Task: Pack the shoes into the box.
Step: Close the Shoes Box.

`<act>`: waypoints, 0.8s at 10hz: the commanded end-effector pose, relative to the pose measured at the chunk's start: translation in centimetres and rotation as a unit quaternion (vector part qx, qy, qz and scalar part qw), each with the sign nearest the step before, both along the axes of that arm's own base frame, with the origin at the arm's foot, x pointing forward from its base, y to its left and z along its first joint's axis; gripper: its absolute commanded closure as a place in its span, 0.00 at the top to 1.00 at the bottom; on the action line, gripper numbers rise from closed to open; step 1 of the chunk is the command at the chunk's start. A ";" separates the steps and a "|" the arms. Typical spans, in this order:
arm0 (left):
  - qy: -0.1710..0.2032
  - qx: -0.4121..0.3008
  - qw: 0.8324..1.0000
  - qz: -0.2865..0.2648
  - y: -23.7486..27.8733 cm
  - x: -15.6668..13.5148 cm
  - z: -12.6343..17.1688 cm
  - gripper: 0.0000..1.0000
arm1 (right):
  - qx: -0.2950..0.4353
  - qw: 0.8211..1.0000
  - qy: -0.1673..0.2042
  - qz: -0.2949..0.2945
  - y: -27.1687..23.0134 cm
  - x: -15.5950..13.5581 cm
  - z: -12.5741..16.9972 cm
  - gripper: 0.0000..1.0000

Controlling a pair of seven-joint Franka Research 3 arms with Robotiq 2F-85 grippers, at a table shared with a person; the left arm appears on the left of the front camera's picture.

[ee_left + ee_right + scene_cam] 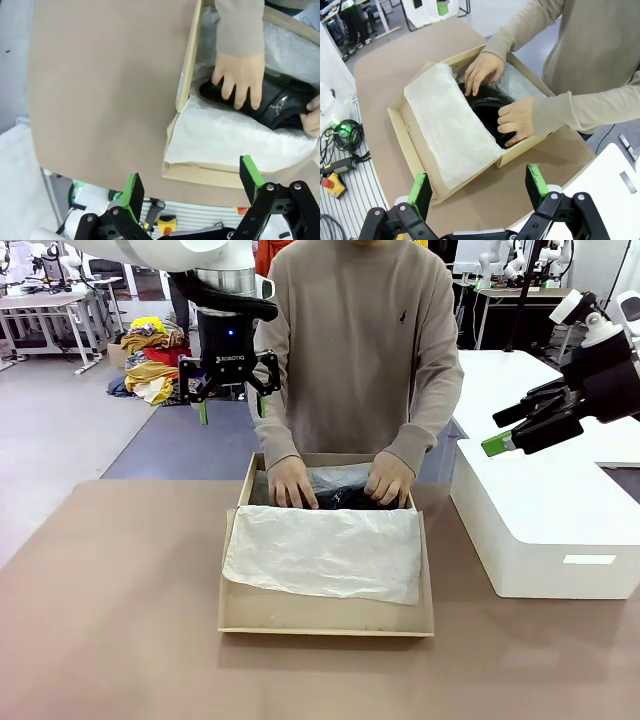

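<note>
The shoes [345, 498] are lying inside the box [300, 618], at its far end, close to the person. The glossy black leather is showing between crinkled tissue paper [320, 555], which is draping over the near part of the box and onto its flap. The person's hands [291, 483] are both pressing down on the shoes (one at each end of the pair), as the right wrist view shows at the shoes [485, 107].

The left gripper [232, 410] is hanging in the air above and beyond the box's far left corner, well apart from the shoes. Its jaws are standing wide apart and gripping nothing. In the left wrist view, the left gripper [191, 182] is looking down past the box's flap edge, with the shoes [270, 102] farther off under a person's hand [242, 75].

The right gripper [500, 431] is hovering over the white box [540, 530] to the right of the cardboard one, also spread wide and empty, and clear of the shoes. Both boxes are sitting on the brown table [120, 620].
</note>
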State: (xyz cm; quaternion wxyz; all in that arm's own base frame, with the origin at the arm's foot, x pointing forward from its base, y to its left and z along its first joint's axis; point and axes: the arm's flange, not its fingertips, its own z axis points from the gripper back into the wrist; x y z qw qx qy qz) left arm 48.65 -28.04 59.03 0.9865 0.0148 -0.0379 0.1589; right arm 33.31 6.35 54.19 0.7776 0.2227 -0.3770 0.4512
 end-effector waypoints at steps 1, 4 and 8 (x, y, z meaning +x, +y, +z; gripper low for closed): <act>-0.002 0.003 1.000 0.007 0.3 0.3 0.2 1.00 | 0.010 1.000 -0.010 0.012 -0.1 0.4 0.0 1.00; -0.013 -0.008 0.996 -0.088 1.0 -0.3 0.5 1.00 | 0.010 1.000 -0.010 0.012 -0.1 0.4 0.0 1.00; -0.004 0.004 0.952 -0.306 10.7 -1.9 1.3 1.00 | 0.010 1.000 -0.010 0.012 -0.1 0.4 0.0 1.00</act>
